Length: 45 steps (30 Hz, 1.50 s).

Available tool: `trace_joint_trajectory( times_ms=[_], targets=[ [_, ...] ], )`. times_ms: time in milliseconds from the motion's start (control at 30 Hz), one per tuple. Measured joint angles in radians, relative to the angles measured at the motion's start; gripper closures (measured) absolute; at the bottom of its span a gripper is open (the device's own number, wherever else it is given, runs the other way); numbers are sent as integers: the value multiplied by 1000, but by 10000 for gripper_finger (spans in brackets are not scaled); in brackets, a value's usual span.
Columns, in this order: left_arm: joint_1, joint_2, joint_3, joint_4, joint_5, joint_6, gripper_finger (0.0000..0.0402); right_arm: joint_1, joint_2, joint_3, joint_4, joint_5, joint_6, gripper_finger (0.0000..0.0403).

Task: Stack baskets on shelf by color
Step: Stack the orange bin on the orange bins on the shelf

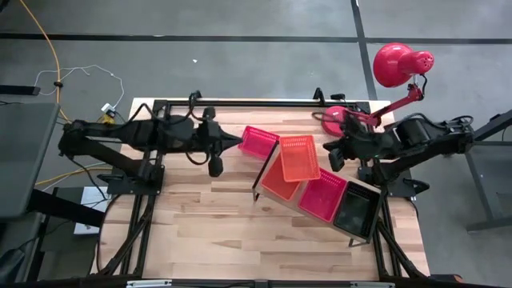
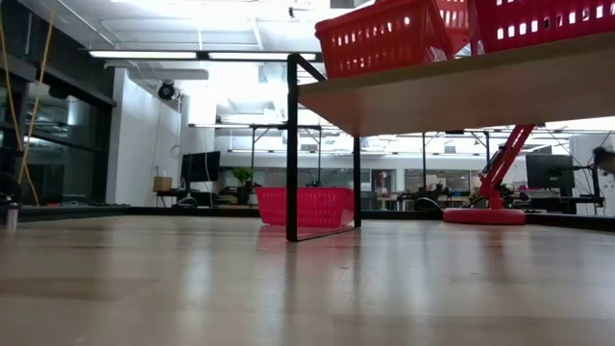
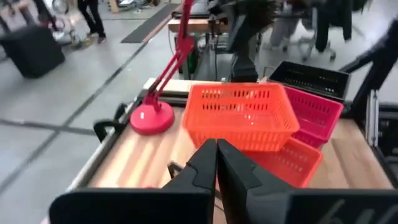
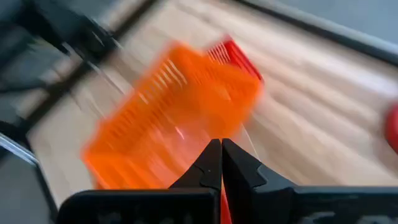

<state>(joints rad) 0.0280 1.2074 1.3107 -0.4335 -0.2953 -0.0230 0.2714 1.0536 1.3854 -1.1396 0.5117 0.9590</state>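
Both grippers pinched closed, empty. Left gripper (image 1: 238, 144) beside loose red basket (image 1: 258, 142): open wide, grab rim, nest squarely onto shelf's (image 1: 270, 203) red basket (image 1: 322, 194). Right gripper (image 1: 330, 149) is moving.

Orange baskets (image 1: 298, 158) stacked askew, shelf (image 1: 272, 206)

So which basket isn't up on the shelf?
The red basket near the left arm. It sits on the table; the others rest on the shelf.

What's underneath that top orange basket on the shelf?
Another orange basket lies under the top orange basket, both on the pale shelf. The top one sits askew, covering part of the lower one, so anything inside that stays hidden.
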Motion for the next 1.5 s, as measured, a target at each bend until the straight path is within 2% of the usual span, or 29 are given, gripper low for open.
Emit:
trace_joint_trajectory(
  times_ms=[67, 233, 500, 700, 1233, 1400, 1500],
  targets=[
    [1, -42, -111, 88, -2, -60, 401, 0, 28, 20, -93, -39, 44, 403],
    [-4, -100, -327, 192, -4, -232, 401, 0, 92, 24, -214, -128, 101, 403],
    [-4, -79, -499, 215, -30, -438, 401, 0, 133, 24, -214, -128, 118, 403],
    [-18, -69, -550, 217, -30, -506, 401, 0, 133, 24, -185, -128, 158, 403],
    [-65, -37, -551, 273, -31, -525, 401, 0, 270, 24, -177, -209, 194, 403],
    [-84, -15, -553, 295, -29, -548, 401, 0, 276, 24, -173, -217, 199, 403],
    [-97, 7, -548, 363, -23, -550, 401, 0, 276, 24, -166, -214, 205, 403]
  ],
)
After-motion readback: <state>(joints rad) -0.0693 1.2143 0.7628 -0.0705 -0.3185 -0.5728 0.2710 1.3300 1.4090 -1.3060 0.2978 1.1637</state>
